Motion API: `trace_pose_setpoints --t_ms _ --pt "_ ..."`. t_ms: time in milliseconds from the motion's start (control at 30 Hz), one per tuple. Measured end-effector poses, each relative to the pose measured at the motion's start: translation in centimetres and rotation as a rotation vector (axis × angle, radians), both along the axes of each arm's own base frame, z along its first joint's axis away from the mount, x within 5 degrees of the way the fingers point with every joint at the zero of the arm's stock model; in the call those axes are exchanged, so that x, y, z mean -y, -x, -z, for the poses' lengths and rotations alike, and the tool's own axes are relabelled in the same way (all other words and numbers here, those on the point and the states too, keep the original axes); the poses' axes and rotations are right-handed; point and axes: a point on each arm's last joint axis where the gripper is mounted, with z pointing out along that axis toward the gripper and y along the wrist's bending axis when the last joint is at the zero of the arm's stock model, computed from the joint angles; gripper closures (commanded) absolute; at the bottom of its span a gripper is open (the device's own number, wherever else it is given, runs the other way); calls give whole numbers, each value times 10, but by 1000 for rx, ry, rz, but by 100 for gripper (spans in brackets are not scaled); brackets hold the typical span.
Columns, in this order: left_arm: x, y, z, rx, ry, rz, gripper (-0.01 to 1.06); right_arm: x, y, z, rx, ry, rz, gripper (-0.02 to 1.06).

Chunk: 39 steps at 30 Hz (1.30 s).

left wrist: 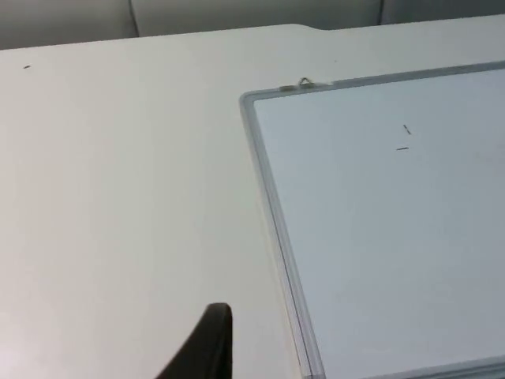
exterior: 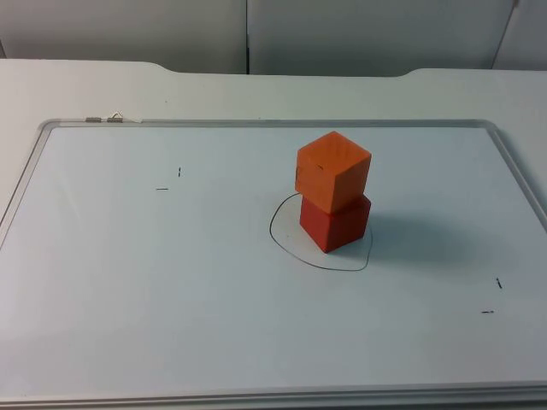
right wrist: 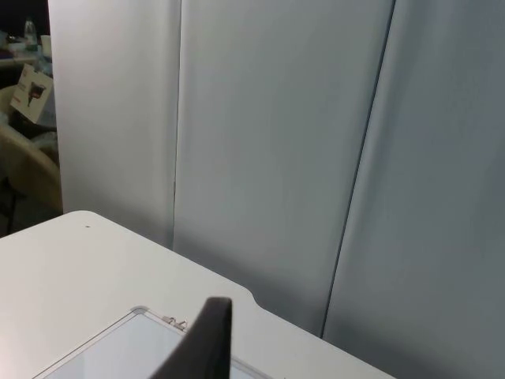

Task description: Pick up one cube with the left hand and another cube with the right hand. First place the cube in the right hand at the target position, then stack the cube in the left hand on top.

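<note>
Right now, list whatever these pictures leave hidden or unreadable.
- Red cube, top view: its top face is covered by the orange cube stacked on it.
- Drawn outline, top view: part runs behind the stack.
- Left pincer, left wrist view: one fingertip is cut off by the edge, so open or shut is unreadable.
- Right pincer, right wrist view: likewise, one fingertip.
</note>
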Motion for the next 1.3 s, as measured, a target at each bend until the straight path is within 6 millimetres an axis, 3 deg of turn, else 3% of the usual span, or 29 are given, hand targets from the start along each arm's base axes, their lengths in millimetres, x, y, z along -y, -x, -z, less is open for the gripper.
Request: trace_pose_setpoints --t_ms 500,700,833,867,967,1300 --pt "0 0 0 0 0 -49 0 1 0 6 -55 45 7 0" --pt "0 0 0 0 -2 -48 0 2 5 36 -191 170 -19 0" --pt "0 0 0 0 -2 -48 0 5 22 71 -262 222 -113 0" --pt "0 0 0 0 -2 -48 0 5 22 71 -262 222 -113 0" --pt "0 0 0 0 -2 -48 0 16 43 95 -283 196 -136 0" --pt "0 0 0 0 -2 -48 0 51 93 117 -247 63 -129 0"
